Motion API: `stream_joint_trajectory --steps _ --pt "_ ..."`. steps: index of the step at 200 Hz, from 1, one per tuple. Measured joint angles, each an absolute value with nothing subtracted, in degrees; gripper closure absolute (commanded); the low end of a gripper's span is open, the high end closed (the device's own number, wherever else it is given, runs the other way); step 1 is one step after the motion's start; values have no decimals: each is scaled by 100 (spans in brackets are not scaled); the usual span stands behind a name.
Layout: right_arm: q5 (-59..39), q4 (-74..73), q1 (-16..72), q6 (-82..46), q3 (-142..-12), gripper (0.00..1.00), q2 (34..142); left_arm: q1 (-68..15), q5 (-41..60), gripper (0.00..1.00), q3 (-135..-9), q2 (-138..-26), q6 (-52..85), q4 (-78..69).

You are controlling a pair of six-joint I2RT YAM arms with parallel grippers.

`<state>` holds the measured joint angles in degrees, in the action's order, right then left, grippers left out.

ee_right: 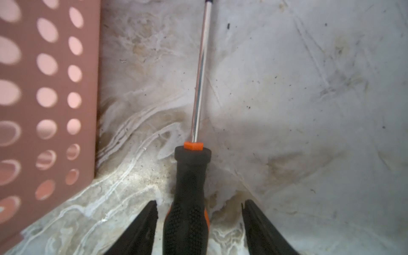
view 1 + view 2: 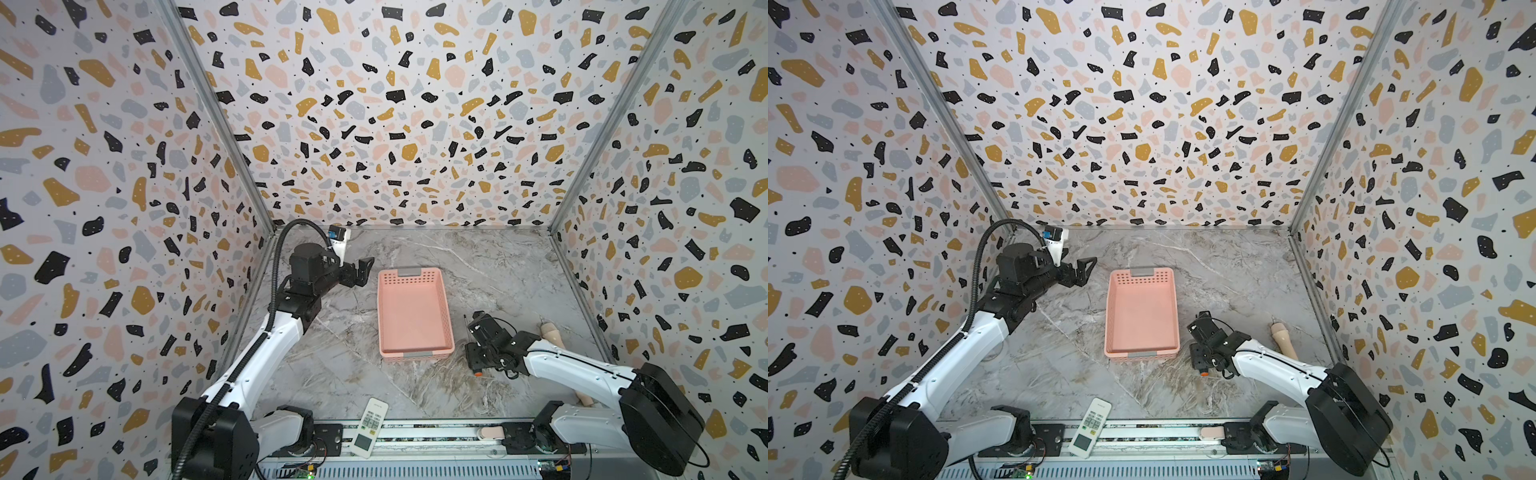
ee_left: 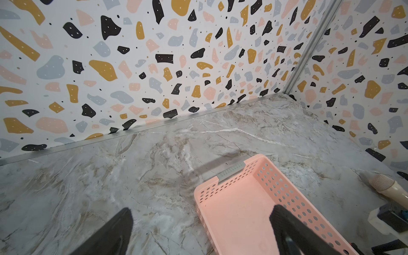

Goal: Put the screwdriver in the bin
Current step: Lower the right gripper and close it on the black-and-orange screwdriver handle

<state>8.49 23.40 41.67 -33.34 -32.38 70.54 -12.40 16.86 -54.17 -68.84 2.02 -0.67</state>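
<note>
— Your right end effector (image 1: 198, 202) sits low over the counter (image 2: 332, 365). It is open, with one finger on each side of the screwdriver (image 1: 191, 174) handle and a gap showing on both sides. You have no grip yet.

— Agreed, and you can see where the tool lies. It is flat on the counter just beside the long wall of the bin (image 2: 446, 307), not touching it. The shaft runs roughly along that wall toward the back, and the orange butt cap points toward the front rail. Nothing is in the bin.

— So you are at the grasp, the first step. By my reading, your next move calls for the fingers to meet squarely on the black handle. Then you need a lift high enough to clear the perforated wall before you carry across.

— Mind the thin shaft as you lift. If your grip lands off balance, it could tip and catch the rim. Your left end effector (image 3: 202, 208) hangs open and empty near the bin's back corner, so plan your carry clear of it.

— As for writing, you get nothing readable. The handle shows no brand in the right wrist view. The white remote control (image 2: 370, 428) at the front rail carries a small mark and buttons too fine to read.
</note>
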Motion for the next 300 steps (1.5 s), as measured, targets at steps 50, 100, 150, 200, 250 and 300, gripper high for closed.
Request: stream_joint_trajectory --steps 50,100,150,200,250,300 --pt "845 2331 4248 -3439 -3118 51 7054 -1240 1562 0 -5417 -6923 204 5" --pt "838 2237 4257 -3450 -3114 58 7133 -1240 1448 0 -5463 -6925 202 78" --pt "816 2182 4259 -3450 -3114 59 7240 -1240 1404 0 -5502 -6925 200 130" --pt "814 2150 4268 -3450 -3114 61 7273 -1240 1367 0 -5511 -6925 198 134" --pt "816 2097 4268 -3439 -3114 74 7301 -1240 1275 0 -5511 -6925 189 143" --pt "760 2093 4268 -3439 -3114 78 7271 -1240 1245 1 -5511 -6925 189 150"
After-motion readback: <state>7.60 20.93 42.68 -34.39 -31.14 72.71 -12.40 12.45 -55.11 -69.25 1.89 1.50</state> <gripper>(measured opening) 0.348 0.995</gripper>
